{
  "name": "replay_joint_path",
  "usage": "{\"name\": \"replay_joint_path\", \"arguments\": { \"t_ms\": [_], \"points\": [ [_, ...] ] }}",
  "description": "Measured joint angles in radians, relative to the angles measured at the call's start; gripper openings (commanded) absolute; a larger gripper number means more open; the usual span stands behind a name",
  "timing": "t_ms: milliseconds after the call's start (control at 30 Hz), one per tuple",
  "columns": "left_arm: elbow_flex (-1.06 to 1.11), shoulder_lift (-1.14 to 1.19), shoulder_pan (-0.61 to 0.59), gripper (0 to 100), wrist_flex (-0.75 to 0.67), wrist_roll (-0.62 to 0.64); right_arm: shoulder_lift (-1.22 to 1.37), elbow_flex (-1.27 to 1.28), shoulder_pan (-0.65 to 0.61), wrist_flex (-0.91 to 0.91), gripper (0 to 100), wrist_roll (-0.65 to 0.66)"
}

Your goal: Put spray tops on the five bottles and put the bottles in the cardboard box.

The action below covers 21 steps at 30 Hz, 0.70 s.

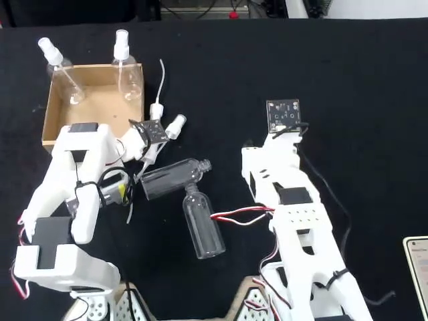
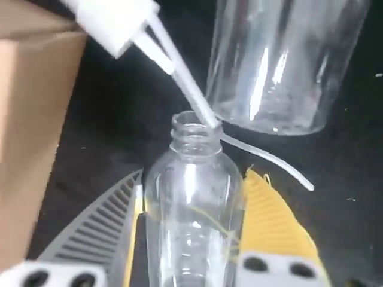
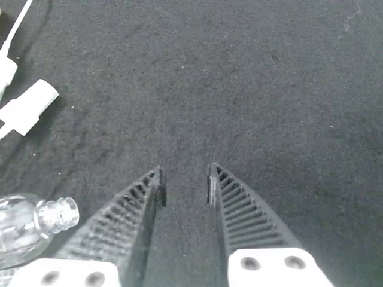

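Left gripper (image 2: 194,173): clamped around a clear bottle (image 2: 191,209), grey ribbed finger (image 2: 102,221) pressed on one side, yellow ribbed finger (image 2: 269,221) on the other. Bottle neck uncapped, pointing away from the wrist. Just past the neck, a white spray top (image 2: 114,21), its tube slanting down to the rim of the mouth; inside the neck or behind it, impossible to tell. Thin tube end curling over the black cloth (image 2: 108,149) beside the neck. Beyond, the base of another bottle (image 2: 281,60); off to the side, a wall of the cardboard box (image 2: 30,119).

Right gripper (image 3: 184,179): narrowly parted, gripping nothing, over bare cloth. Near it, to one side, two loose spray tops (image 3: 27,107) and the threaded neck of a lying bottle (image 3: 57,215).

From above: cardboard box at the far left of the table, beside the left arm. Inside it, standing against the far wall, a capped bottle (image 1: 63,77) in one corner and a second capped bottle (image 1: 128,73) in the other. Loose spray tops just off the box's near right corner. Lying bottle on the cloth between the arms, with a second lying bottle (image 1: 202,227), also uncapped, its neck just beside the first one's flank.

Writing: pale card (image 1: 418,267) at the table's right edge, print too small to read; small circuit board (image 1: 284,115) on the right arm's wrist, markings too small to make out.
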Motion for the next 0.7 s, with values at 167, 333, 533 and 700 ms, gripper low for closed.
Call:
{"name": "replay_joint_path", "arguments": {
  "t_ms": [167,333,533,700],
  "points": [
    [-0.087,0.000,0.000,7,0.181,0.029,0.000,0.000,0.000,0.000,11.6,0.000],
    [-0.207,0.000,-0.014,7,0.345,0.126,0.000,-0.006,-0.046,0.080,11.6,0.000],
    [-0.232,0.000,-0.091,6,0.370,0.290,0.000,-0.106,-0.118,0.212,11.6,-0.086],
    [-0.173,-0.046,-0.126,6,0.364,0.385,0.000,-0.143,-0.192,0.215,11.5,-0.144]
  ]
}}
